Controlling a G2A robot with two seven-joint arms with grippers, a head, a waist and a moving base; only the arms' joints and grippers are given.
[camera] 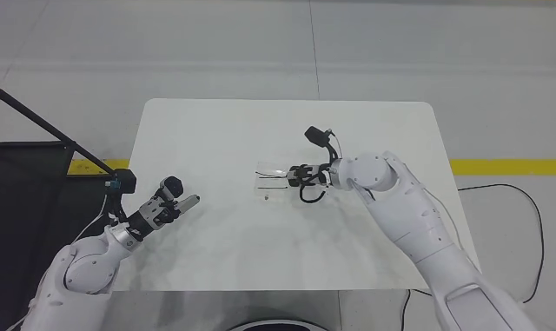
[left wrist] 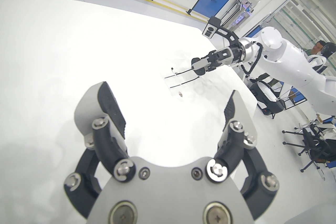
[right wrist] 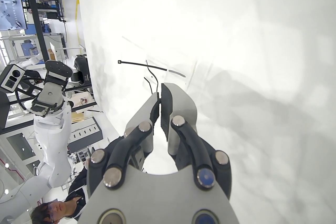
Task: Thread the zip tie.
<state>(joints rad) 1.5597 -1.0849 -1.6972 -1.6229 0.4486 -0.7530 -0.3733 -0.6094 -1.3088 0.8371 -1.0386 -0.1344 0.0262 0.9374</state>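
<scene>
The right claw [right wrist: 159, 94] pinches a black zip tie [right wrist: 157, 84] at the middle of the white counter [camera: 217, 131], near a second tie [right wrist: 139, 64] lying flat, while the left claw [left wrist: 168, 90] hovers spread wide, well apart.

White table [camera: 217, 131] with rounded corners, clear flat plate [camera: 269, 190] near its middle, black zip tie [right wrist: 141, 65] across the plate

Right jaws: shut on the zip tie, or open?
Shut on it. The right gripper has its jaws pressed together, with the black zip tie emerging from between them.
</scene>
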